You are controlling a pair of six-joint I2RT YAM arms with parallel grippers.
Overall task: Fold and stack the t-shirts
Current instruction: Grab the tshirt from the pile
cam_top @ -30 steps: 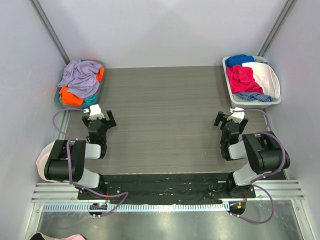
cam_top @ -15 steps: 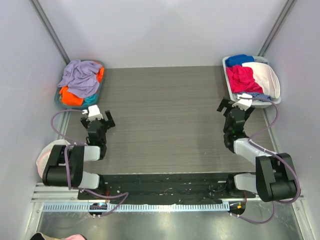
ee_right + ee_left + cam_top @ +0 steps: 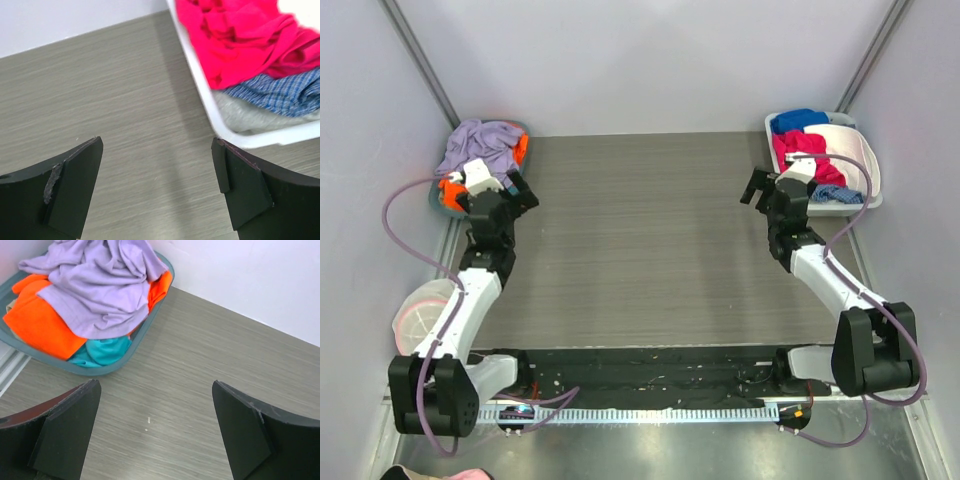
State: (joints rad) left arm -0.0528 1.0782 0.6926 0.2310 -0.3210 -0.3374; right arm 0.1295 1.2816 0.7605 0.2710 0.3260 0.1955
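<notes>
A large lavender t-shirt (image 3: 480, 140) lies crumpled on top of a teal-grey basket (image 3: 433, 200) at the table's back left. In the left wrist view the lavender shirt (image 3: 100, 285) covers an orange shirt (image 3: 40, 325) and a teal shirt (image 3: 105, 349) inside the basket (image 3: 120, 367). My left gripper (image 3: 500, 195) is open and empty just right of the basket's near corner, over bare table (image 3: 156, 390). My right gripper (image 3: 770, 195) is open and empty beside the left wall of the white bin (image 3: 157, 142).
A white bin (image 3: 775, 170) at the back right holds pink-red (image 3: 235, 45), blue checked (image 3: 280, 92), blue and white cloth. A round white pouch with a pink rim (image 3: 415, 315) lies off the table's left edge. Grey walls close in the back and sides.
Both arms have reached away from their bases. The left gripper moved up and left to the basket. The right gripper moved up to the white bin's left side. Both stayed open.
</notes>
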